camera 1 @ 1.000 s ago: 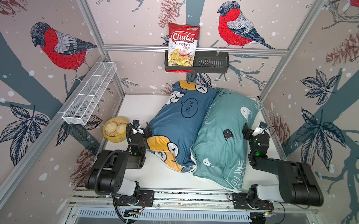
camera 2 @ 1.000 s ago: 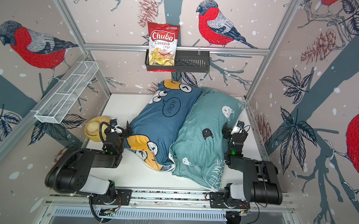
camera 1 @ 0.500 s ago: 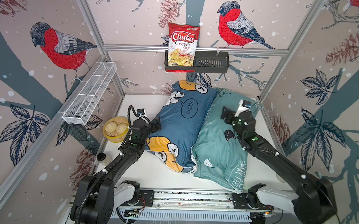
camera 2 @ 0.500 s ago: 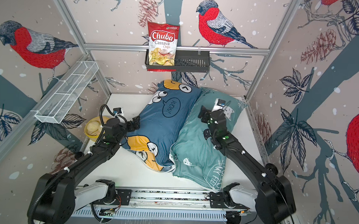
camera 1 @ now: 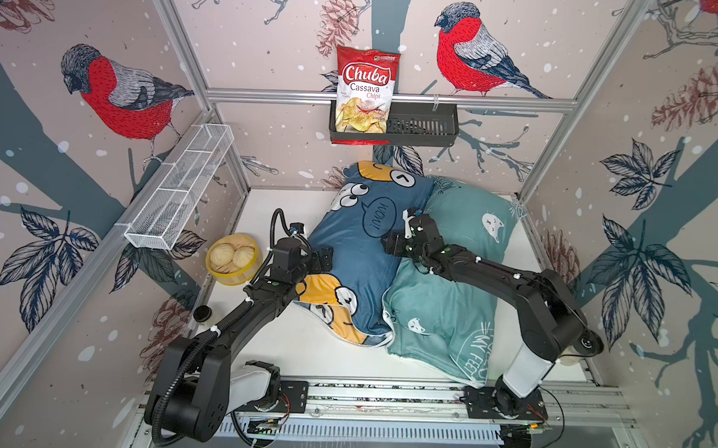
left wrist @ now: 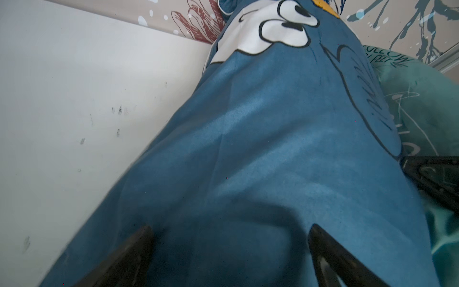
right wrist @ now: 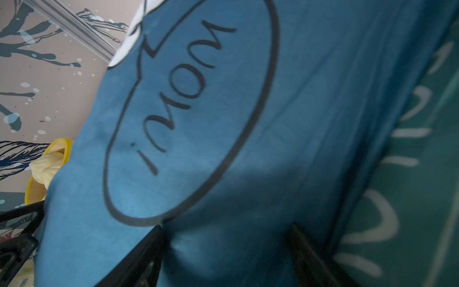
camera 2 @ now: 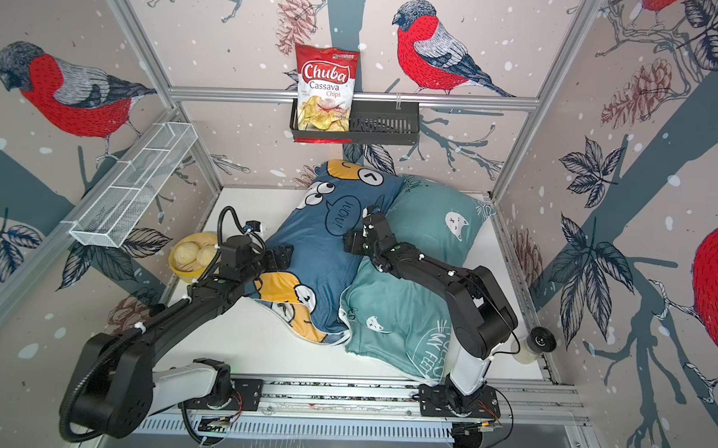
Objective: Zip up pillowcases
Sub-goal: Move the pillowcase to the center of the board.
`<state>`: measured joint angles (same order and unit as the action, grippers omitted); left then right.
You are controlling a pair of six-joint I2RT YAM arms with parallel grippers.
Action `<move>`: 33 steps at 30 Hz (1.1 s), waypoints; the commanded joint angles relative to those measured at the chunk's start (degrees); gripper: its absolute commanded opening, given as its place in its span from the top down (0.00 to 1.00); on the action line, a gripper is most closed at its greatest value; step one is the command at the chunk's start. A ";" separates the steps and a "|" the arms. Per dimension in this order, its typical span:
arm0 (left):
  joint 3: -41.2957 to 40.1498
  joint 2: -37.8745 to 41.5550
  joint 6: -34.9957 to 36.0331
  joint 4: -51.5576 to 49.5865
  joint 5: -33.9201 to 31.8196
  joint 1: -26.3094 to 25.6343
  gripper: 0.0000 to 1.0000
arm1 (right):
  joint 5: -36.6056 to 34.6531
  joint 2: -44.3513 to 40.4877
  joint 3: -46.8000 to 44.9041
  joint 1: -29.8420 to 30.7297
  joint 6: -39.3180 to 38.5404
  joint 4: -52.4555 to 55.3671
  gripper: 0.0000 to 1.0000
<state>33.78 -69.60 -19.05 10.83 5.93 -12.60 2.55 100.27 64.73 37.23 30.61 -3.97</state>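
Both top views: the black basket [camera 1: 424,128] on the back rail held a bag of chips [camera 1: 365,92], and the yellow bowl [camera 1: 238,279] by the left wall had buns [camera 1: 231,255] in it. A white wire basket [camera 1: 175,192] hung on that wall. The blue pillow [camera 1: 359,275] and teal pillow [camera 1: 440,320] lay touching, side by side on the white table [camera 1: 285,346]. My left pincer [camera 1: 324,259] sat at the blue pillow's left edge. My right pincer [camera 1: 391,245] was on its other side, with that arm sprawled right across the teal one.

Left wrist view: my fingers [left wrist: 129,253] stood wide apart, with blue fabric bulging between them and nothing pinched. The teal pillow and a bit of my right pincer showed past it.

Right wrist view: those fingers [right wrist: 146,256] were apart too, pushed into the blue fabric just beside the "WOW!" bubble [right wrist: 188,111]. The pillow hid most of the bowl.
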 commanded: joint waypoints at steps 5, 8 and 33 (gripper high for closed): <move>0.76 -1.71 0.24 -0.85 0.84 -1.90 0.04 | 2.07 -4.39 -8.65 -8.10 0.37 3.99 0.22; 0.61 -2.03 0.04 -1.32 1.04 -3.31 0.04 | 2.61 -7.32 -12.42 -12.69 -1.33 4.65 0.22; 7.09 -12.98 -12.42 12.64 4.94 -18.71 0.14 | 13.75 -20.29 -11.66 8.70 -3.70 14.01 0.34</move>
<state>39.29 -81.28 -29.91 17.28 8.56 -30.72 14.85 78.87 53.19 45.45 24.40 12.19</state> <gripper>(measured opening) 0.860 0.661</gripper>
